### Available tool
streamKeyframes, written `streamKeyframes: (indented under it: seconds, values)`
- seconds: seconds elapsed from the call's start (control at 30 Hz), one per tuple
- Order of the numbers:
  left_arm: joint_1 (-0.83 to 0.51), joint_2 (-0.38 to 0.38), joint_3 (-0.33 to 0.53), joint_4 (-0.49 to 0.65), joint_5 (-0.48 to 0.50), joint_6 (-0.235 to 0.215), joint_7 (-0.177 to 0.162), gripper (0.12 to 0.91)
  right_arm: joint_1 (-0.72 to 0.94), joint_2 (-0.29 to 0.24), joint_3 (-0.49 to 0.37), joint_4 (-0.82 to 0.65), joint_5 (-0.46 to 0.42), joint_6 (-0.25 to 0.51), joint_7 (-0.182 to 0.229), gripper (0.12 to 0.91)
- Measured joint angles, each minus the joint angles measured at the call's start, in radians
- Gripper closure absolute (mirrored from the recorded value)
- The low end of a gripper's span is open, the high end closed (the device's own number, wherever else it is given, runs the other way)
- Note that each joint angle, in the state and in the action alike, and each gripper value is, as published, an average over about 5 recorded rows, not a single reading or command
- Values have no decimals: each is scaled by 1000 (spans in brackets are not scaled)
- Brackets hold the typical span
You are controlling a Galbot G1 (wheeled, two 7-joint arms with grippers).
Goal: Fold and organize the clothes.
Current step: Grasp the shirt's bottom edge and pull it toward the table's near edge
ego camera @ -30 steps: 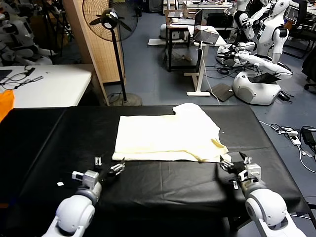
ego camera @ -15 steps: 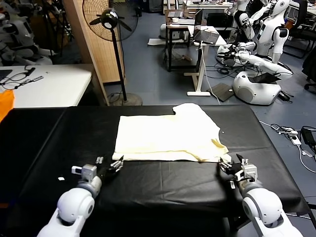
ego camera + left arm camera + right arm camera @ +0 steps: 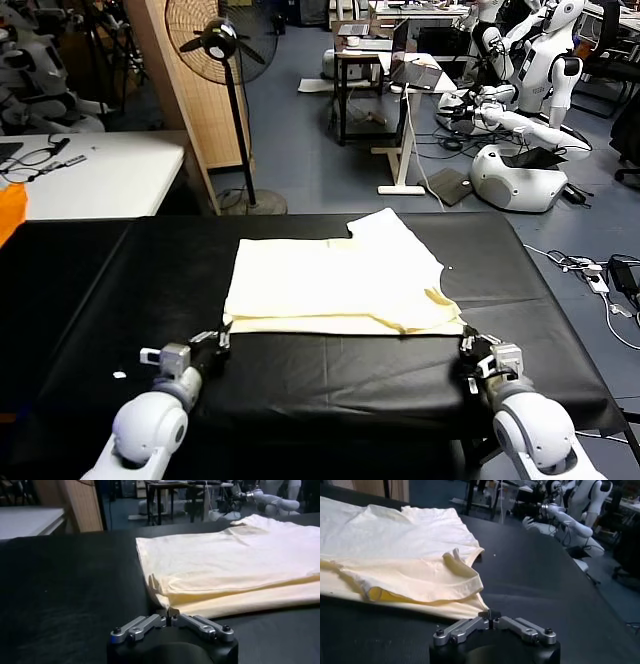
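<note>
Black-covered surface (image 3: 90, 290) filled the near field, workshop floor behind it. Nearest, left gripper (image 3: 213, 343) and right gripper (image 3: 470, 349) sat low at the front edge, each with fingers closed together on a near corner of the shirt (image 3: 330, 285); wrist views showed hem cloth pinched at the fingertips. Shirt lay flat mid-surface, already doubled, one sleeve (image 3: 385, 228) pointing to the far side. Judged step: a pull of the shirt toward the near edge about to start. Next move likely needs both corners drawn toward the near edge together. Beyond: standing fan (image 3: 222, 40), white table (image 3: 95, 170), idle robots (image 3: 520, 110). Nothing obstructed the cloth.
</note>
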State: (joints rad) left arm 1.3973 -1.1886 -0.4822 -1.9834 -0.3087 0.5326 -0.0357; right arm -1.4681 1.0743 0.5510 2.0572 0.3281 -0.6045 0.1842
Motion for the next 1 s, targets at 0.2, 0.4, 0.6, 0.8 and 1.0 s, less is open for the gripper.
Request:
streamKeyframes:
  seconds: [0.2,0.4,0.6,0.8,1.0]
  values:
    - [114,-2,-32,-106,33,8,6,897,-109,0,32,77,-10,-13,14,906]
    - [258,-5,-67,-201,75,23,16,897,-221,0,58,167,-20,-20,16,906]
    - [365,-20,-79,-271,123,28,15,853,-265,9,52,211,-30,28,16,848]
    - [388,-41,-71,-328,164,12,13,546,-275,11,53,259,-7,108,17,532]
    - [370,-41,-60,-376,184,-53,8,268,-225,-12,51,273,68,176,19,259]
